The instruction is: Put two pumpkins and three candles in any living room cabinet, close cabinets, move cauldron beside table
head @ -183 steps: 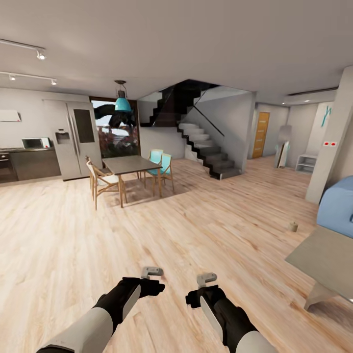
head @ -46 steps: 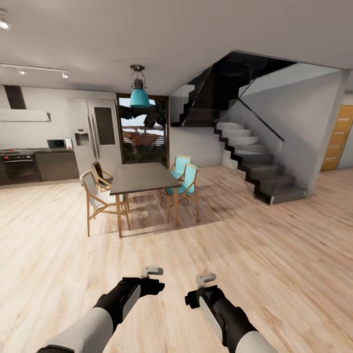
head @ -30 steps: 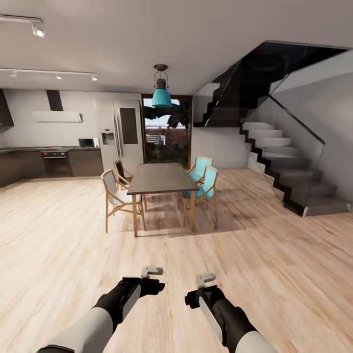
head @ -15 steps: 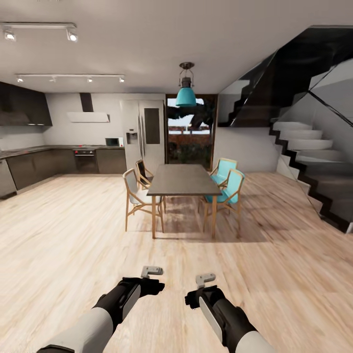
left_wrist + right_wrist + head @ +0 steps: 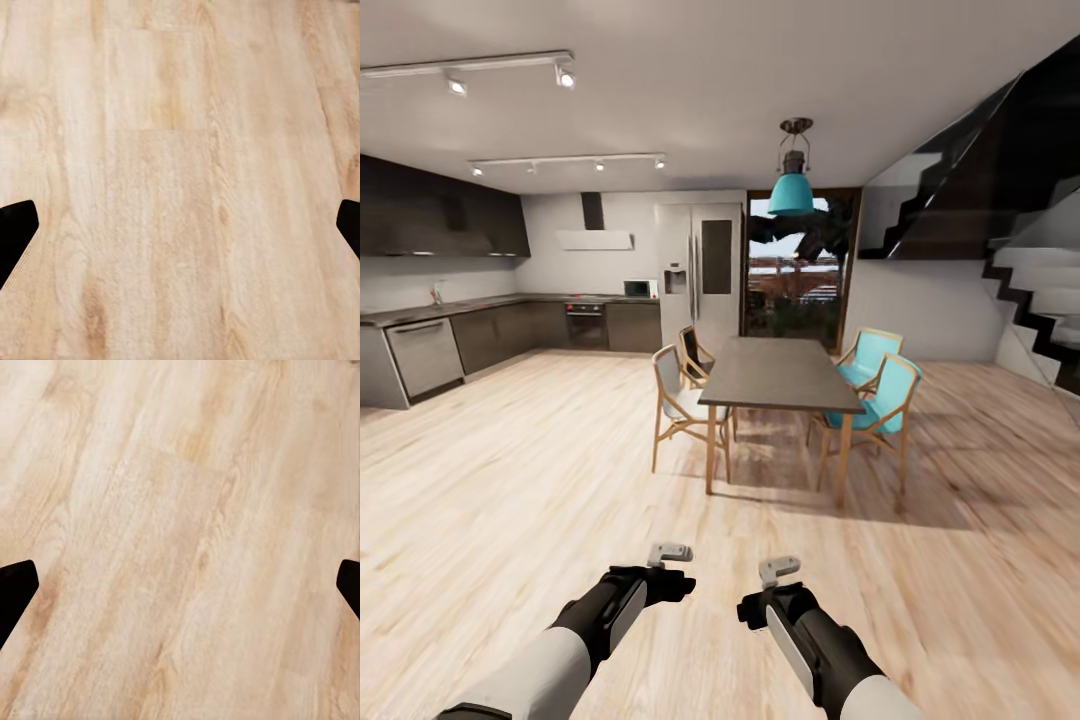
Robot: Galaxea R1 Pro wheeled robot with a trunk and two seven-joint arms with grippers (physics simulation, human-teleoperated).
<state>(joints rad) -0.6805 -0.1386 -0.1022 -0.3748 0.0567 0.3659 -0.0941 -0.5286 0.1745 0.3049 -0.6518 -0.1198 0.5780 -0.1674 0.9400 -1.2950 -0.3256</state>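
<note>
Head view has swung leftward since a moment ago: stairs slide to the right edge, kitchen units (image 5: 450, 345) fill the left. No task things are in sight, so the search goes on. One dining table (image 5: 778, 372), four chairs. Left gripper (image 5: 665, 572) and right gripper (image 5: 760, 592) hang spread wide, empty, over plank floor (image 5: 510, 480).

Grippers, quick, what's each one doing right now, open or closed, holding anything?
Left gripper: open, empty, over bare floor.
Right gripper: open, empty, over bare floor.
</note>
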